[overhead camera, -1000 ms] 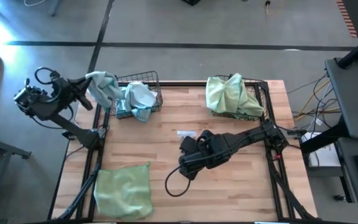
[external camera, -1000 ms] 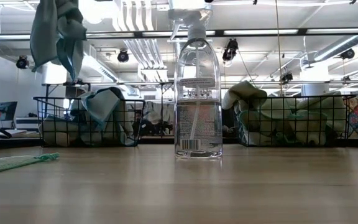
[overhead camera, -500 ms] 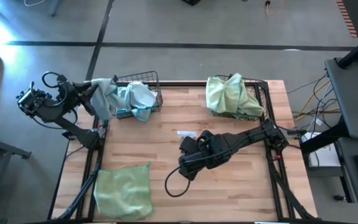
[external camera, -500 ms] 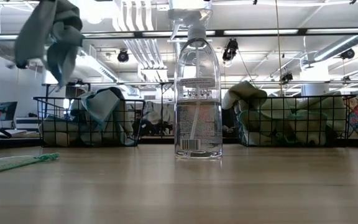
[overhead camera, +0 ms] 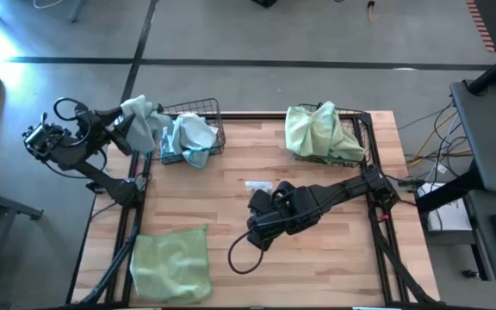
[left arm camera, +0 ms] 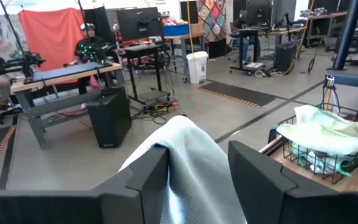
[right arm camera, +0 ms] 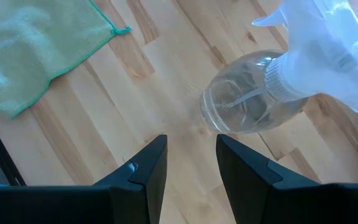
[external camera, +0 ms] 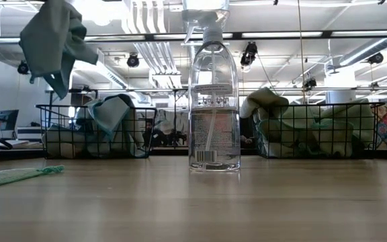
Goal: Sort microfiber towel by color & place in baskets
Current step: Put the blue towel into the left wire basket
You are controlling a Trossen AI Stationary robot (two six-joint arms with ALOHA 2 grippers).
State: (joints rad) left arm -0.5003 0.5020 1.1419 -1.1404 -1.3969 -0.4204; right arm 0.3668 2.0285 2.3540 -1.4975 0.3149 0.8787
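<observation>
Two colours of towel show across the tabletop [overhead camera: 231, 215]. Nearest, at the near left corner, one pale green towel [overhead camera: 171, 263] lies flat and roughly square, its edge stitched in a brighter green – the right wrist view shows that hem and a soft, nubby weave. Toward the middle stands a clear spray bottle [external camera: 213, 94], upright, with the right gripper [overhead camera: 261, 226] hovering above the tabletop just near of it, its fingers apart and holding nothing. Farther back sit the two black wire-mesh baskets: the left basket [overhead camera: 213, 110] holds crumpled light blue towels [overhead camera: 189, 136], one draped over its near rim; the right basket [overhead camera: 360, 120] is heaped with pale green towels [overhead camera: 317, 129] that spill above the wire. At the far left, just beyond the tabletop's edge and beside the left basket, the left gripper [overhead camera: 127, 133] is raised with a light blue towel [left arm camera: 191, 162] hanging in loose folds between its fingers [left arm camera: 148, 180] – they stand apart with the cloth draped in the gap, and whether they grip it I cannot tell.
</observation>
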